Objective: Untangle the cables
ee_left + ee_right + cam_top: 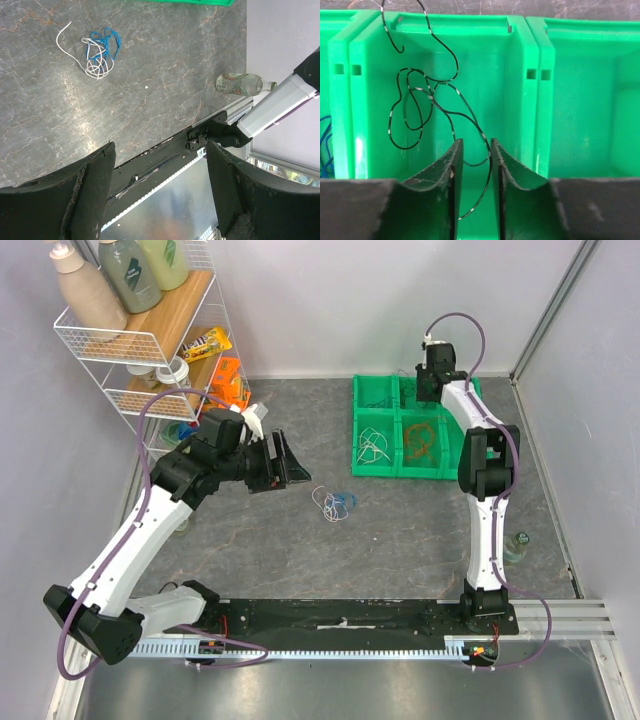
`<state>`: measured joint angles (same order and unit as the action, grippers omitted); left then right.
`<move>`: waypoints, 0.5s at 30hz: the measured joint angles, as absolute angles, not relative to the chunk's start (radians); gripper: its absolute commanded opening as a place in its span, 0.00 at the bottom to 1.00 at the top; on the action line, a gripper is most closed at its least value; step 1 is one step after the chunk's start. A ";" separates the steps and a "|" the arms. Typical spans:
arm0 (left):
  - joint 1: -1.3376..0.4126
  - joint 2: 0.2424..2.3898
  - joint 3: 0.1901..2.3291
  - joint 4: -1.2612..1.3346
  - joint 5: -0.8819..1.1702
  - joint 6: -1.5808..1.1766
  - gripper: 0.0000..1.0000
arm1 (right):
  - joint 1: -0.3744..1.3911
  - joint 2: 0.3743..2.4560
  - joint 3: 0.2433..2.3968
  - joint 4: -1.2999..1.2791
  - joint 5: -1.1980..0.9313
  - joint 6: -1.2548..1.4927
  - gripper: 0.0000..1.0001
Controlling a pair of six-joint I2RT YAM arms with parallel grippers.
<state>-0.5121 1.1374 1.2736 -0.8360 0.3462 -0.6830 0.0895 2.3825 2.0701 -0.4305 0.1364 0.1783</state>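
A small tangle of blue and white cables lies on the grey table; it also shows in the left wrist view. My left gripper hangs to its left, jaws wide open and empty. A green bin set holds a white cable and an orange cable. My right gripper hovers over a back bin. A black cable lies there, its end running through the narrow gap between the slightly parted jaws, not pinched.
A white wire shelf with bottles and packets stands at the back left. A small bottle stands by the right wall, also in the left wrist view. A black rail runs along the near edge.
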 measured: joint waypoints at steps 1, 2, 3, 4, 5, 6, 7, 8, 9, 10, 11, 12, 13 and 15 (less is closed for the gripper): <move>-0.512 1.137 1.269 -0.830 0.347 -0.688 0.79 | 0.089 2.384 2.101 -0.464 0.137 0.171 0.46; -0.512 1.137 1.267 -0.828 0.347 -0.690 0.79 | 0.089 2.385 2.131 -0.497 0.137 0.168 0.50; -0.512 1.137 1.264 -0.826 0.347 -0.692 0.79 | 0.090 2.385 2.171 -0.534 0.138 0.165 0.54; -0.512 1.137 1.264 -0.826 0.348 -0.693 0.79 | 0.090 2.384 2.205 -0.556 0.138 0.168 0.59; -0.512 1.137 1.264 -0.823 0.350 -0.695 0.79 | 0.090 2.379 2.228 -0.570 0.138 0.170 0.63; -0.512 1.137 1.264 -0.818 0.351 -0.696 0.79 | 0.092 2.367 2.236 -0.579 0.139 0.176 0.65; -0.512 1.137 1.263 -0.810 0.351 -0.699 0.79 | 0.095 2.352 2.235 -0.595 0.142 0.185 0.66; -0.512 1.137 1.261 -0.804 0.352 -0.701 0.80 | 0.097 2.337 2.230 -0.609 0.146 0.190 0.67; -0.512 1.137 1.254 -0.791 0.354 -0.706 0.80 | 0.100 2.316 2.214 -0.619 0.150 0.200 0.67; -0.512 1.137 1.243 -0.777 0.358 -0.710 0.80 | 0.105 2.290 2.192 -0.635 0.152 0.215 0.67; -0.512 1.137 1.229 -0.764 0.364 -0.714 0.80 | 0.112 2.267 2.170 -0.650 0.149 0.225 0.67; -0.512 1.137 1.212 -0.752 0.370 -0.717 0.80 | 0.123 2.237 2.141 -0.660 0.142 0.239 0.67; -0.512 1.139 1.196 -0.745 0.376 -0.720 0.80 | 0.136 2.209 2.111 -0.670 0.128 0.251 0.67; -0.512 1.148 1.171 -0.731 0.388 -0.722 0.79 | 0.174 2.146 2.032 -0.673 0.098 0.271 0.66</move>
<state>-0.5121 1.1477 1.1709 -0.7315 0.3878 -0.7219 0.1741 2.1456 2.0319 -0.6731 0.0978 0.2710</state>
